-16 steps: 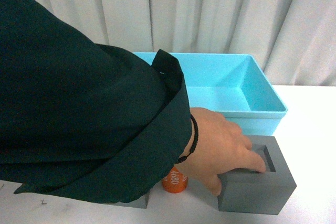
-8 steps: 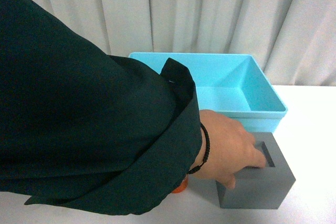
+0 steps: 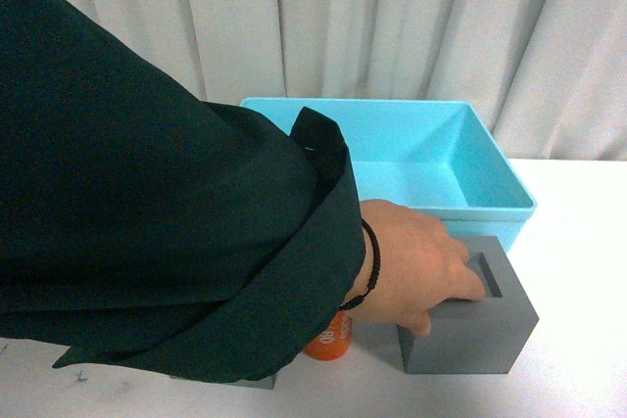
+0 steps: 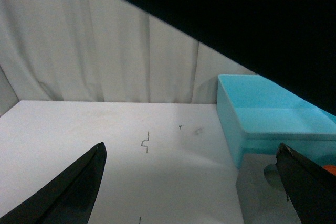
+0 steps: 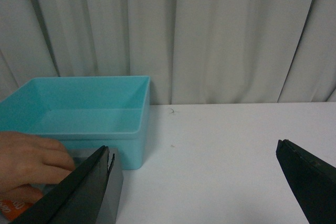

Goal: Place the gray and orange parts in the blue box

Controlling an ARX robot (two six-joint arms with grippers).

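Seen from the front camera, a person's hand (image 3: 416, 266) in a dark green sleeve (image 3: 147, 232) reaches in from the left and covers the gray cube with the square recess (image 3: 475, 325). The fingers lie on the cube's top at the recess and the thumb is against its near face. That cube stands just before the near wall of the blue box (image 3: 490, 208), toward the box's right corner. The orange cylinder (image 3: 328, 340) stands just left of the cube, half hidden under the cuff. A sliver of a second gray cube (image 3: 260, 380) shows below the sleeve; its recess cannot be seen. A black cord (image 3: 370, 266) circles the wrist. Neither robot arm appears here.

Left wrist view: the left gripper (image 4: 190, 148) hangs above the white table (image 4: 105, 129), its fingers spread wide with nothing between them. The blue box (image 4: 283, 135) lies ahead, with a gray cube (image 4: 257, 187) just before it. Which cube this is cannot be told.

Right wrist view: the right gripper (image 5: 193, 148) is likewise spread wide and holds nothing. The blue box (image 5: 131, 148) sits ahead, the person's hand (image 5: 31, 158) just before it. A corner of the orange cylinder (image 5: 8, 208) shows under the hand.
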